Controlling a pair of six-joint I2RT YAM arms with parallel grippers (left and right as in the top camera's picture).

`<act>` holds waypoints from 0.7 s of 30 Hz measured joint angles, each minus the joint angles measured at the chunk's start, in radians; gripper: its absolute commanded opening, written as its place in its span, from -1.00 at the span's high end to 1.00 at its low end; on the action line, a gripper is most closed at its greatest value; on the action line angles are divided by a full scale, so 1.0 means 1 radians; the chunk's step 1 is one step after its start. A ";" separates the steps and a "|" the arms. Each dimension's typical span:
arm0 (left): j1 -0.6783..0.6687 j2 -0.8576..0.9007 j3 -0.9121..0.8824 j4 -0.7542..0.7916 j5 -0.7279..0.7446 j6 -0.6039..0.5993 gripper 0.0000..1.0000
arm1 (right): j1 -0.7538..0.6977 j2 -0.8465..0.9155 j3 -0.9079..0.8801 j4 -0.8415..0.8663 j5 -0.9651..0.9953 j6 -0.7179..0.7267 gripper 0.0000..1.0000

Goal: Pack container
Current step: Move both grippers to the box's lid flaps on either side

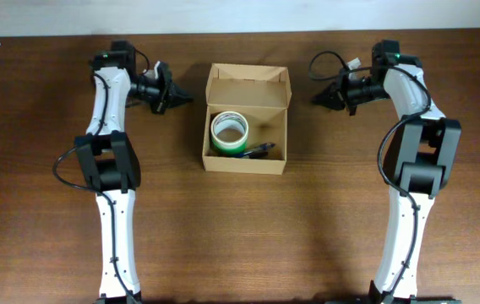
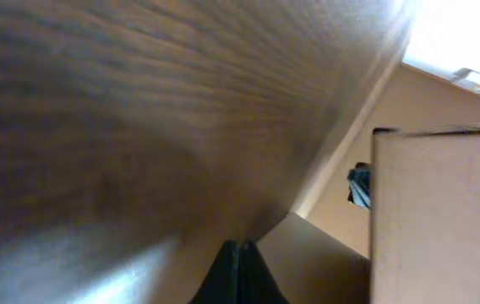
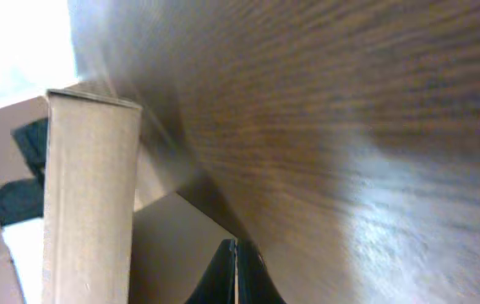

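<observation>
The tan cardboard container (image 1: pixel 246 159) stands open at the table's middle, its flap lid (image 1: pixel 248 89) upright at the back. Inside lie a tape roll with a white top and green side (image 1: pixel 230 133) and a dark pen (image 1: pixel 259 150). My left gripper (image 1: pixel 188 98) is shut and empty, just left of the container's back corner. My right gripper (image 1: pixel 314 99) is shut and empty, just right of the container. In the left wrist view the shut fingers (image 2: pixel 240 249) point at the container's wall (image 2: pixel 430 219). In the right wrist view the shut fingers (image 3: pixel 235 249) face the container's edge (image 3: pixel 88 203).
The dark wooden table (image 1: pixel 248 236) spreads around the container. Both arms reach in from the front edge, left arm (image 1: pixel 109 160) and right arm (image 1: pixel 413 160). A pale wall band runs along the back.
</observation>
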 measured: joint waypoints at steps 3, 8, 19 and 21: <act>-0.002 0.000 0.002 0.015 0.016 -0.025 0.95 | 0.002 0.023 0.000 0.044 -0.043 0.047 0.92; -0.011 0.000 0.002 0.040 0.020 -0.066 0.95 | 0.012 0.058 0.000 0.095 -0.087 0.122 0.92; -0.083 0.000 0.002 0.050 0.021 -0.098 0.95 | 0.103 0.063 0.000 0.165 -0.113 0.204 0.93; -0.093 0.000 0.002 0.051 0.021 -0.102 0.95 | 0.112 0.063 0.000 0.172 -0.122 0.211 0.92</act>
